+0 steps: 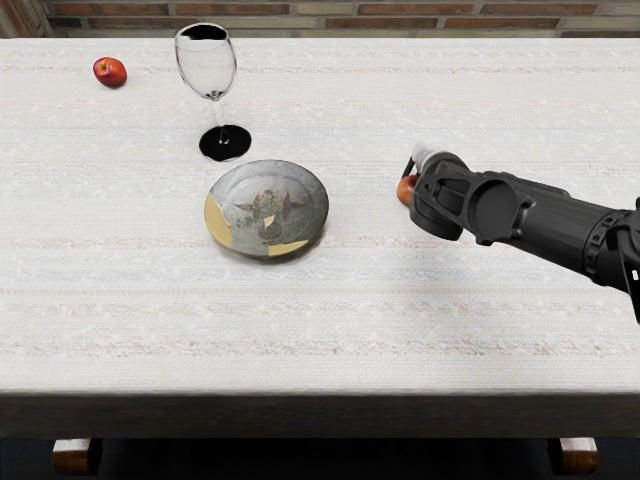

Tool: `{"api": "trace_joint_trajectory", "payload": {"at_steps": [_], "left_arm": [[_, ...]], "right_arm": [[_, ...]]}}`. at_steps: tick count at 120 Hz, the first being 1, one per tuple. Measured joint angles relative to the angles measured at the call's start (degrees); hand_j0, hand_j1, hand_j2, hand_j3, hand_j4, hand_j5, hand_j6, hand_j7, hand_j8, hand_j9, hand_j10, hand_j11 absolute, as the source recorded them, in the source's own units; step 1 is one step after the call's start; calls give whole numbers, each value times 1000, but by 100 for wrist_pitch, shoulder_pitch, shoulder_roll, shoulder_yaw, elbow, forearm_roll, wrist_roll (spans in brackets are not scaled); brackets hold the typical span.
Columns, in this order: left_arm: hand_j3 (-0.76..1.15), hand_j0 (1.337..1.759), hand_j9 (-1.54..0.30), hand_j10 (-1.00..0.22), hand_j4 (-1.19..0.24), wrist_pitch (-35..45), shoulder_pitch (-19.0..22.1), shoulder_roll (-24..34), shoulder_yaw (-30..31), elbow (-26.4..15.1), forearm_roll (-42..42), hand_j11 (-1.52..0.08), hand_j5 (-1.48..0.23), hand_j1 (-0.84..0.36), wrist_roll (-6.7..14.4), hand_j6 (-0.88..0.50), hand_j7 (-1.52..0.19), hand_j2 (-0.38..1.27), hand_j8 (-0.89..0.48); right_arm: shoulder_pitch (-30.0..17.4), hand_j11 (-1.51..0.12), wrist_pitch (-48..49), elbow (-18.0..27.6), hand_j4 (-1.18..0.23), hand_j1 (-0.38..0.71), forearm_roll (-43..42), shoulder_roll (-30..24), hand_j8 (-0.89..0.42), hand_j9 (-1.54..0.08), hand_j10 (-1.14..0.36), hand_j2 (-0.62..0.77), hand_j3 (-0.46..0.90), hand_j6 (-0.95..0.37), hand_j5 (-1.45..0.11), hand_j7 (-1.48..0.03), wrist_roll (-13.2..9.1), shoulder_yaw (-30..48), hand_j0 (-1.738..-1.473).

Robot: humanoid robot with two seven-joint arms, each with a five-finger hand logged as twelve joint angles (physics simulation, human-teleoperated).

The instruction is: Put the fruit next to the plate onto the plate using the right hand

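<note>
The right robot hand (432,188) pressed against a small, round orange-red fruit (404,189) on the white surface (400,300); its grip could not be told. Left of the fruit, apart from the hand, sat the grey-and-gold ceramic plate (267,208).

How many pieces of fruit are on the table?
2: a red apple in the far-left corner, and a reddish fruit right of the plate, mostly hidden by the right hand.
</note>
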Motion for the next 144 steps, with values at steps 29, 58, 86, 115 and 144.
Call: {"api": "trace_joint_trajectory", "payload": {"at_steps": [29, 58, 86, 115, 144], "left_arm": [[0, 1658, 0, 0, 0, 0, 0, 0, 1, 0, 0, 0, 0, 349, 0, 0, 0, 0, 0], [0, 1658, 0, 0, 0, 1, 0, 0, 0, 0, 0, 0, 0, 349, 0, 0, 0, 0, 0], [0, 1658, 0, 0, 0, 1, 0, 0, 0, 0, 0, 0, 0, 349, 0, 0, 0, 0, 0], [0, 1658, 0, 0, 0, 1, 0, 0, 1, 0, 0, 0, 0, 349, 0, 0, 0, 0, 0], [0, 1658, 0, 0, 0, 1, -4, 0, 1, 0, 0, 0, 0, 349, 0, 0, 0, 0, 0]], "right_arm": [[-1, -733, -14, 28, -561, 295, -5, 0, -577, -734, -587, -7, 0, -435, -733, -747, -3, -5, -1654], [-1, -772, -9, 34, -542, 303, -15, 0, -554, -774, -603, 7, 0, -417, -769, -775, -5, -4, -1652], [1, -785, 14, 36, -528, 310, -26, 0, -541, -787, -612, 8, -1, -407, -782, -787, -8, -4, -1650], [64, -792, 14, 179, -585, 291, 20, 0, -612, -793, -611, 74, 0, -448, -793, -792, -1, 27, -1652], [109, -790, -55, 476, -648, 263, 0, 0, -637, -789, -617, 70, -1, -502, -776, -793, 1, 37, -1652]]}}
